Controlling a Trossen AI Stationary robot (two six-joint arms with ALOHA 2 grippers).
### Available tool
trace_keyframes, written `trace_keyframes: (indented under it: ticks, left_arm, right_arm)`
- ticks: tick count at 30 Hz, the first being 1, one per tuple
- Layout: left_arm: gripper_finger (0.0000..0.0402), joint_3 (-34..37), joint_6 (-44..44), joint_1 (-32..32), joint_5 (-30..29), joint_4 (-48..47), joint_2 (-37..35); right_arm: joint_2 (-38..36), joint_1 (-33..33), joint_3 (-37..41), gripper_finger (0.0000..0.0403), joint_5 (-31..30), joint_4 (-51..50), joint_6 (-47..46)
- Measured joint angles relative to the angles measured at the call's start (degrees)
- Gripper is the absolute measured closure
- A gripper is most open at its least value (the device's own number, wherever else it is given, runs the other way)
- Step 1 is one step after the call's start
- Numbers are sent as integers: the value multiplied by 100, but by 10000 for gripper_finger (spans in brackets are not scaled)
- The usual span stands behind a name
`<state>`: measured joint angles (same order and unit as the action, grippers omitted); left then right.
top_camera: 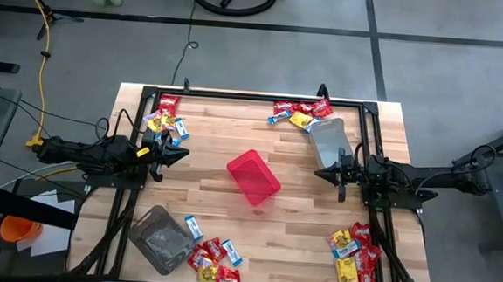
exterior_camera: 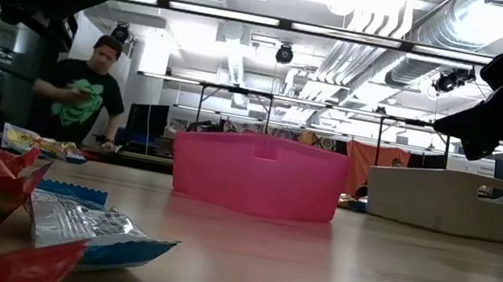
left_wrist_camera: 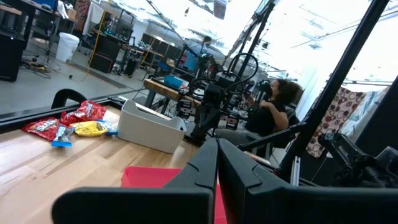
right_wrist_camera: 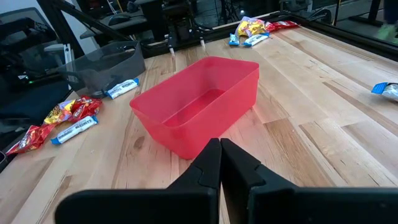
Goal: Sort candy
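Candy packets, red, yellow and blue-and-white, lie in four piles on the table: far left (top_camera: 165,118), far middle (top_camera: 299,114), near middle (top_camera: 212,259) and near right (top_camera: 354,257). My left gripper (top_camera: 183,154) hovers shut at the table's left, near the far-left pile, pointing at the red bin (top_camera: 253,177). My right gripper (top_camera: 319,173) hovers shut at the right, also pointing at the red bin (right_wrist_camera: 199,106). Neither holds anything. In the low view, packets (exterior_camera: 66,223) lie close in front.
A red bin sits mid-table. A grey tub (top_camera: 330,139) stands beside the far-middle pile, a clear tub (top_camera: 160,237) by the near-middle pile. A black frame (top_camera: 254,96) runs along the table's edges. A person (exterior_camera: 87,90) stands beyond the table.
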<state>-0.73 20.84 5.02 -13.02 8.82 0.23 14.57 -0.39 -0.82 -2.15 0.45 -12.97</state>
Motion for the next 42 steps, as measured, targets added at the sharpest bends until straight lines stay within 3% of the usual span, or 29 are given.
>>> trace_keyframes:
  ticks: [10,12,16,19,26,32,34,36,42]
  left_arm:
    - [402,0,1,1,0,-1,-2]
    - [401,0,0,2,0,-2,0]
    - [402,0,0,0,0,-2,-1]
    - [402,0,0,2,0,0,0]
    - [402,0,1,1,-1,-9,-2]
    - [401,1,0,0,-1,-7,-1]
    - [401,0,0,1,-1,-7,-2]
    - [401,0,0,0,-1,-7,0]
    - [401,0,1,0,-2,-7,-1]
  right_arm:
    - [-4,1,2,402,-36,156,-75]
    - [0,7,2,402,78,397,-846]
    - [-4,11,2,402,248,1283,-3651]
    - [9,11,2,402,-68,1517,-4696]
    - [13,10,4,402,-1649,1960,-5316]
    - [218,11,-3,402,-1626,4080,-4731]
    - [390,11,-171,402,-1619,4357,-4452]
    - [619,12,-482,402,-1581,4106,-4240]
    - [1952,165,-1961,401,-1673,2021,-4169]
